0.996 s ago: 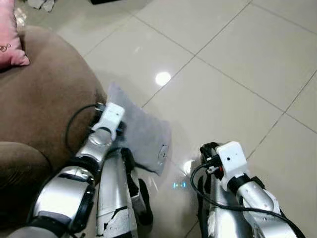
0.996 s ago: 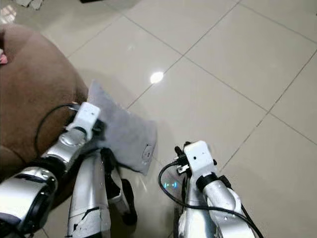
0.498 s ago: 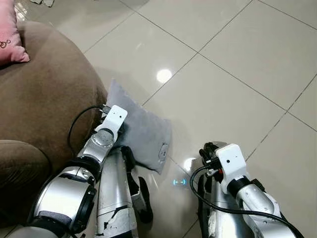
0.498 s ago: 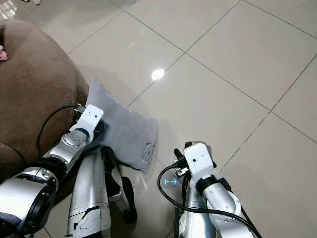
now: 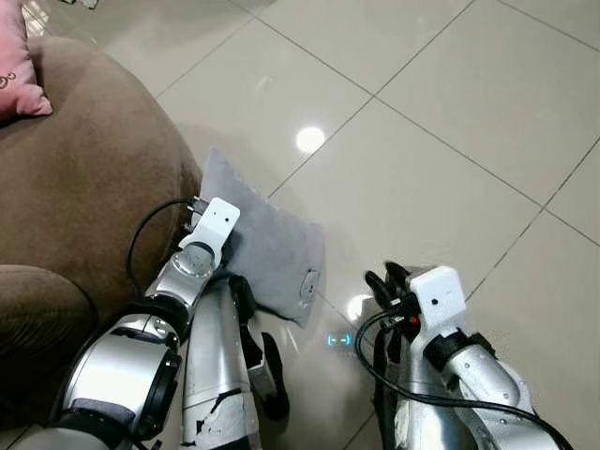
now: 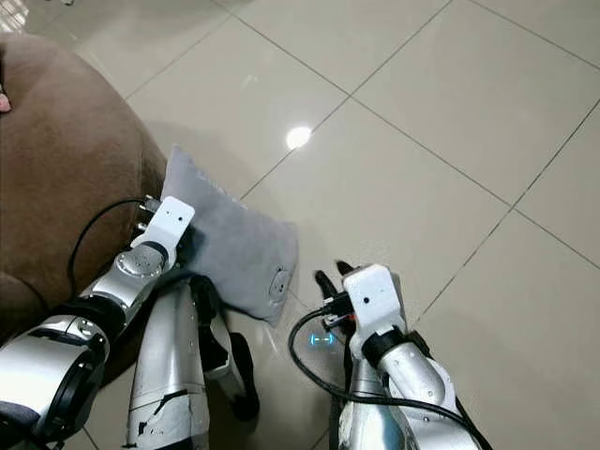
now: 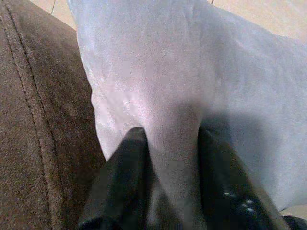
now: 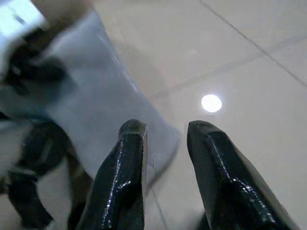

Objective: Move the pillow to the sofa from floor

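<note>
A grey pillow (image 5: 270, 246) lies on the tiled floor, its left edge leaning against the brown sofa (image 5: 84, 178). My left gripper (image 7: 170, 132) is shut on a fold of the pillow's grey fabric, right beside the sofa's side. In the eye views the left wrist (image 5: 208, 230) covers that edge of the pillow. My right gripper (image 8: 165, 127) is open with nothing between its fingers. It hangs low over the floor to the right of the pillow and points toward the pillow's near corner (image 5: 380, 281).
A pink cushion (image 5: 17, 70) rests on the sofa at the far left. Glossy beige floor tiles (image 5: 450, 122) stretch ahead and to the right. My own silver legs (image 5: 220, 375) stand just below the pillow.
My right gripper has turned and edged left toward the pillow, so its black fingers now show past the wrist. The left gripper keeps its hold on the pillow.
</note>
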Controlling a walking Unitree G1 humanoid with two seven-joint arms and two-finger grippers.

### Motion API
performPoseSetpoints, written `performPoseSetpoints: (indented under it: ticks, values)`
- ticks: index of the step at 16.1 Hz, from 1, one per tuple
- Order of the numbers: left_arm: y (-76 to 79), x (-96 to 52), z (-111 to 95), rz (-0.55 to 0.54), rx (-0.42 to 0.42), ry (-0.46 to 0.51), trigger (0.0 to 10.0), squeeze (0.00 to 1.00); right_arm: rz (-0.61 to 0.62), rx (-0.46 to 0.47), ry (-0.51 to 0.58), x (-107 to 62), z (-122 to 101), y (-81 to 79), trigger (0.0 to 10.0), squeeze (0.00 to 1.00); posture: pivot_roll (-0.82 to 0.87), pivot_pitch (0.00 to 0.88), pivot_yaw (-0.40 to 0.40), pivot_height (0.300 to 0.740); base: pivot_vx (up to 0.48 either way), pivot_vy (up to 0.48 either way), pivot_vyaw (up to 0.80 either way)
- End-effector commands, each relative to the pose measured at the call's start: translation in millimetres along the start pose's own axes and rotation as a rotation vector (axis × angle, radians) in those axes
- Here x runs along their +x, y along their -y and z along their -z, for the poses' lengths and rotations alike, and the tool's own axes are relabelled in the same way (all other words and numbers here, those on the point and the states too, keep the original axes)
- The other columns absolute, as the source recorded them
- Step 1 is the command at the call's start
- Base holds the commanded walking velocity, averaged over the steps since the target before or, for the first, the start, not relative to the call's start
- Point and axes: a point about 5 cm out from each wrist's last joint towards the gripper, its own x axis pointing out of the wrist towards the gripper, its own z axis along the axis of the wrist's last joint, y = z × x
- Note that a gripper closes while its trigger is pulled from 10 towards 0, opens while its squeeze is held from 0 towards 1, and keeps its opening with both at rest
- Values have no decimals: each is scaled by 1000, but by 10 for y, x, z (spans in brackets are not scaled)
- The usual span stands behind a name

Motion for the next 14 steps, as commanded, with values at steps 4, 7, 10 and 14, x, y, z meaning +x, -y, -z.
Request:
performPoseSetpoints:
  ticks: [4,7,10,14]
  values:
    - [-8,-28,183,15,-10,-66,0,0,-59,39,-33,-71,97,-73,10000,0,-41,366,157,500,0,0,0]
    - [-3,-27,178,20,-19,-64,0,0,-86,41,-38,-91,110,-89,10000,0,-41,362,157,500,0,0,0]
    - [23,-21,142,40,-58,-50,0,0,-79,42,-37,-82,126,-86,10000,0,-41,344,152,500,0,0,0]
    - [113,7,-76,80,-155,35,0,0,-67,46,-37,-66,157,-101,10000,0,-34,287,138,500,0,0,0]
